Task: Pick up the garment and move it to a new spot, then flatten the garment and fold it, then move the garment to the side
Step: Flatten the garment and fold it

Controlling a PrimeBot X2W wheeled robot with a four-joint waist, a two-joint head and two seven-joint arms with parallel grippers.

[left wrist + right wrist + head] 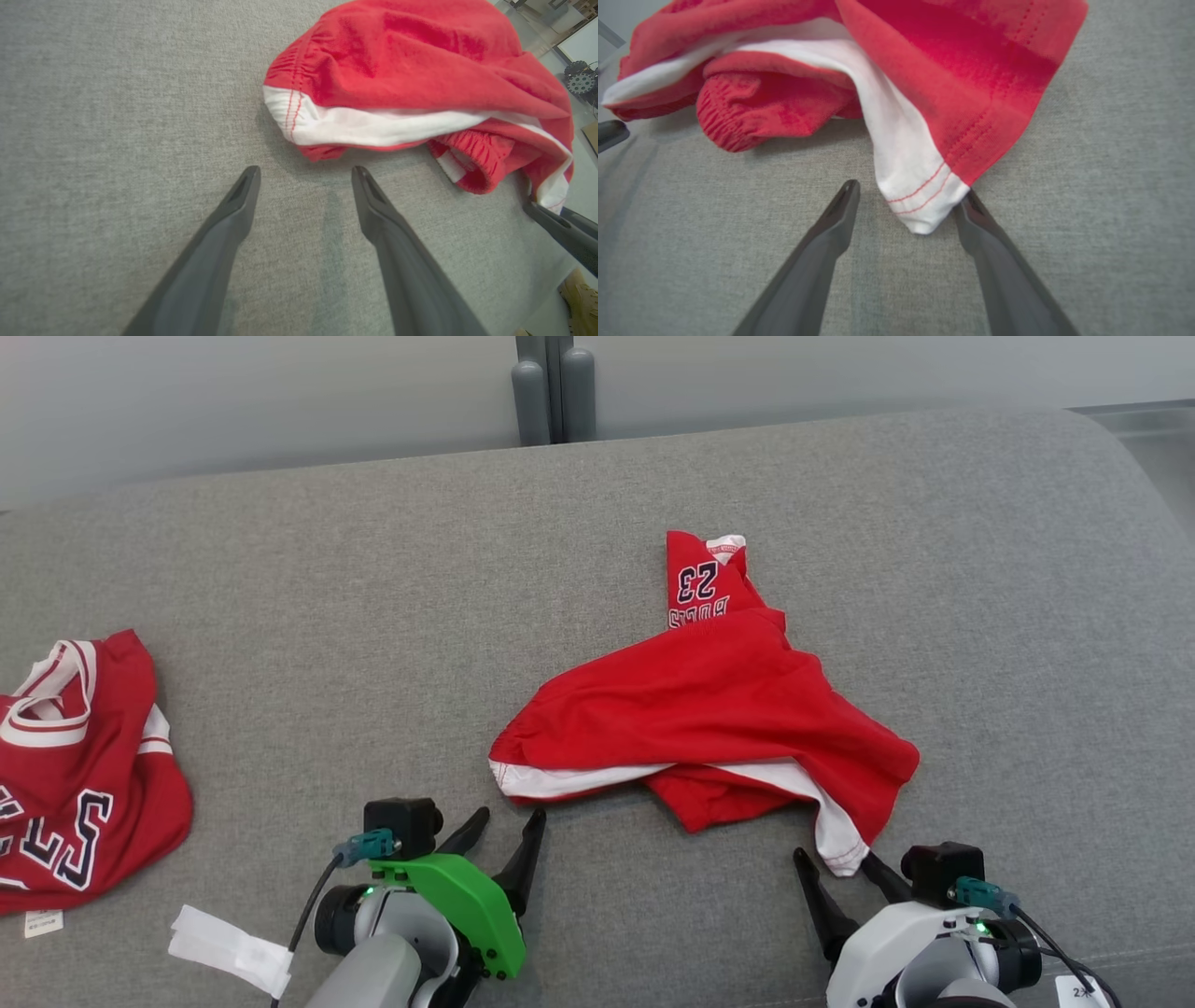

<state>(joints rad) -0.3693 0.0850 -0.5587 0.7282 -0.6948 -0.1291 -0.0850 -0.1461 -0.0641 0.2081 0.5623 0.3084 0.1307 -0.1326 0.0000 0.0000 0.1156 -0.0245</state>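
**While both grippers stand open, red shorts lie crumpled mid-cushion**

Although they sit well in from every edge of the grey fabric cushion [280, 616], the red basketball shorts [709, 709] lie closer to the near edge than to the far one. They are bunched. One leg points toward the far edge and shows an upside-down "23". A white-trimmed hem runs along the near side.

The left gripper [510, 815] rests near the near edge with its fingers spread wide, holding nothing. Its tips are just short of the shorts' white-banded corner [299, 116].

The right gripper [834, 857] is likewise spread and grips nothing. In the right wrist view the white-stitched hem tip [920, 205] lies between its fingers, beside the right-hand one.

A second red jersey [84, 765] lies at the cushion's left edge. A white label [229, 947] lies near the left arm.
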